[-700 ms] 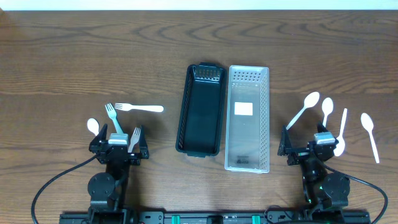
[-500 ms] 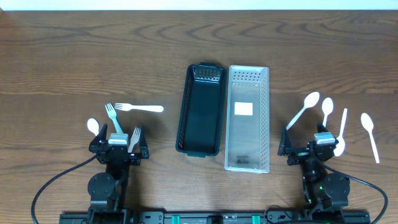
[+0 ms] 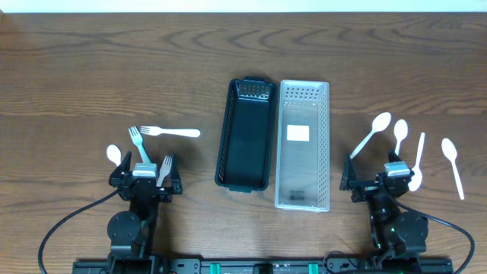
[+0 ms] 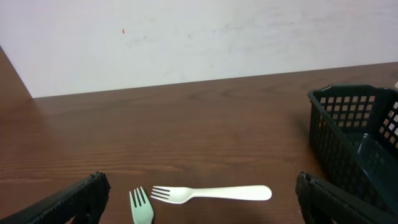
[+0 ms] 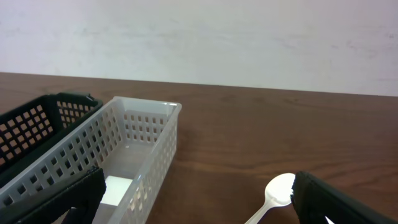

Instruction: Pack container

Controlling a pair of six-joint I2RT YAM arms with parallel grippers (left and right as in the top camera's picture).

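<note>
Nothing moved; black basket [image 3: 247, 148] and white basket [image 3: 303, 171] edges seemingly touch.

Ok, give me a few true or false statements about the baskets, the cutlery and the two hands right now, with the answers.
1. The black basket and the white basket stand side by side. True.
2. A spoon lies in the white basket. False: no cutlery is in it.
3. The left hand and the right hand are both open and hold nothing. True.
4. The white fork lies in the black basket. False: it lies on the table, near the left hand.
5. Several spoons lie on the table by the right hand. True.
</note>
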